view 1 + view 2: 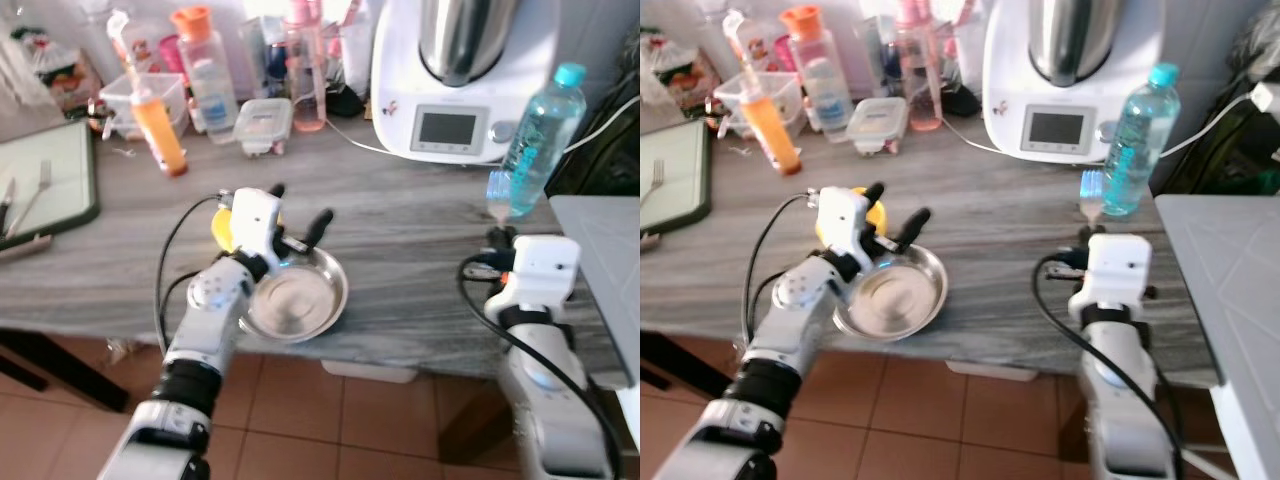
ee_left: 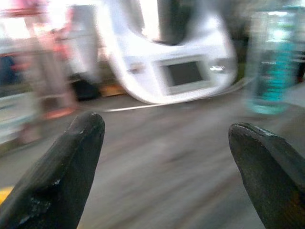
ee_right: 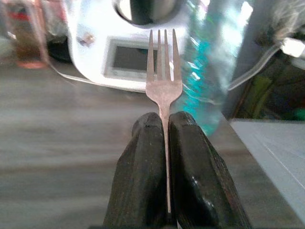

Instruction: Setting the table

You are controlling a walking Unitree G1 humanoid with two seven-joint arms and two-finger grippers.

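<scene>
The right gripper [image 3: 167,143] is clenched on the stem of a metal fork [image 3: 163,81], its two black fingers [image 3: 138,181] pressed flat against either side so that the tines stand out past the fingertips. From the head camera the fork's tines [image 1: 1092,195] show just beyond the white wrist housing, above the grey wood-grain counter [image 1: 400,230] and close in front of the clear blue-capped water bottle [image 1: 540,135]. Behind the bottle stands a white kitchen machine with a steel bowl and a small screen [image 1: 450,80].

The left gripper [image 1: 300,215] is released, its fingers [image 2: 62,171] spread wide apart and holding nothing. It hovers over the far rim of a shallow steel plate [image 1: 300,300], which sits at the near edge of the counter; something yellow [image 1: 222,228] lies just beside the plate, partly hidden by the wrist. Further back are an orange bottle [image 1: 160,125], a clear bottle with an orange cap [image 1: 205,70], a lidded plastic box [image 1: 263,122] and, at the left, a dark-framed tray with cutlery [image 1: 50,180].

The step in hand appears to be laying the fork: the plate looks already placed and the fork is carried but not yet down. The next move likely calls for bringing the fork across to lie flat beside the plate, keeping clear of the bottle.
</scene>
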